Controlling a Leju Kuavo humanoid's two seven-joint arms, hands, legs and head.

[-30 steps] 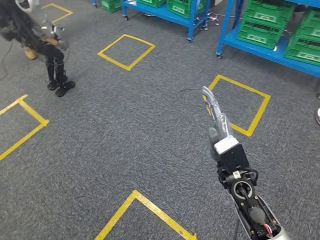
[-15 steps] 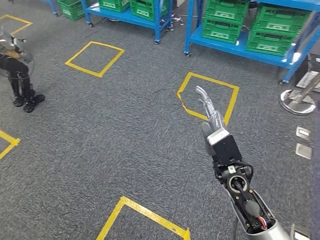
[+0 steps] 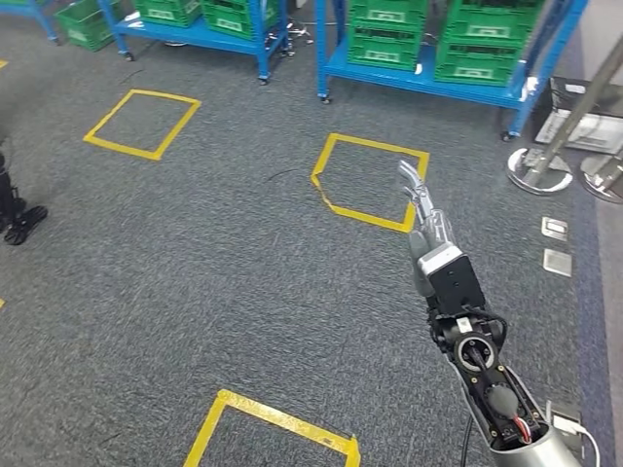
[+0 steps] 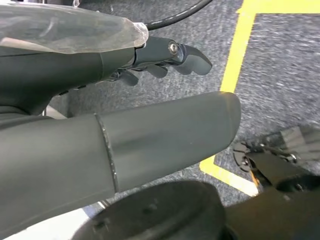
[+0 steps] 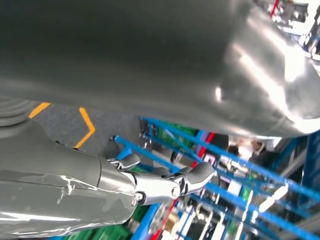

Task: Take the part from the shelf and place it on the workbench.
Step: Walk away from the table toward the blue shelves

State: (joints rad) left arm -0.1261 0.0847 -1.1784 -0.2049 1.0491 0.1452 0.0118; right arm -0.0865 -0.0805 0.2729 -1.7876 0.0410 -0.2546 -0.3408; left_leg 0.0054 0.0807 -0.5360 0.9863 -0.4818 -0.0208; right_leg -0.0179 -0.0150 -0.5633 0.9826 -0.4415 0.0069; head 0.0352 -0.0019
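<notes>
My right hand [image 3: 426, 219] is stretched forward over the grey carpet in the head view, fingers straight and holding nothing. In the right wrist view its silver fingers [image 5: 166, 182] are extended in front of blue shelving. In the left wrist view my left hand [image 4: 166, 55] hangs above the carpet, its dark fingers loosely apart and holding nothing. Blue shelves [image 3: 412, 73] with green crates [image 3: 385, 29] stand along the far side. I cannot make out the part among them.
Yellow tape squares mark the carpet: one ahead [image 3: 367, 180], one at the far left [image 3: 139, 122], one near my feet [image 3: 272, 428]. Round metal stand bases [image 3: 540, 170] and small floor plates [image 3: 555, 229] lie at the right. Dark feet [image 3: 18, 219] stand at the left edge.
The whole picture has slid to the left, so my view has turned right toward the blue shelves. My right arm keeps the same outstretched pose.
</notes>
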